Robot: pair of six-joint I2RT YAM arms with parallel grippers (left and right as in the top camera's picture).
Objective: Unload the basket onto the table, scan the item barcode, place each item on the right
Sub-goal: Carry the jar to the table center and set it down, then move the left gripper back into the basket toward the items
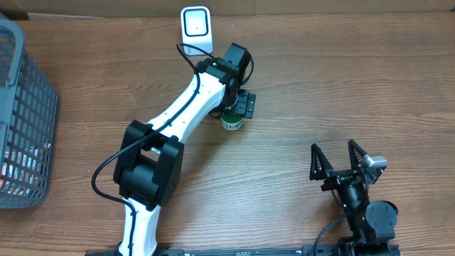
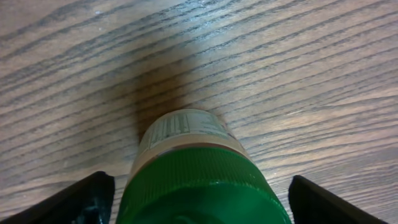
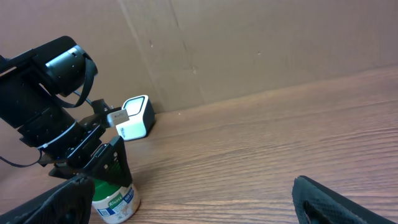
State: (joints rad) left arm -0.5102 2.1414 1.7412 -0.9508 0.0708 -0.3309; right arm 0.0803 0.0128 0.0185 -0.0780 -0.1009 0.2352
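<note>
Green plastic fills the bottom of the left wrist view: the ribbed cap (image 2: pixel 199 190) of a small bottle (image 1: pixel 232 121) that stands upright on the wooden table (image 1: pixel 341 85), just above the middle of the overhead frame. The left gripper (image 1: pixel 240 107) hangs right over it with its jaws spread wide. Each dark finger (image 2: pixel 81 202) sits out in a lower corner of the wrist picture with bare wood showing between it and the cap, so nothing is held. The right gripper (image 1: pixel 341 162) rests at the lower right of the overhead view, also wide and empty, well apart from everything. The white scanner (image 1: pixel 195 27) stands at the top centre, near the bottle but not touching it, and a grey basket (image 1: pixel 28 107) occupies the left edge. The pale label (image 2: pixel 180 127) shows a panel of small print, too blurred to say whether the barcode is there or which way it faces. That is the main risk as I judge it: the bottle stands a little off from the scanner's window, and if the code is turned away no read will register. A second risk is the cap. With the jaws straddling it so low, a sideways drift of the arm could clip the rim and topple the narrow bottle, or roll it out of reach.
</note>
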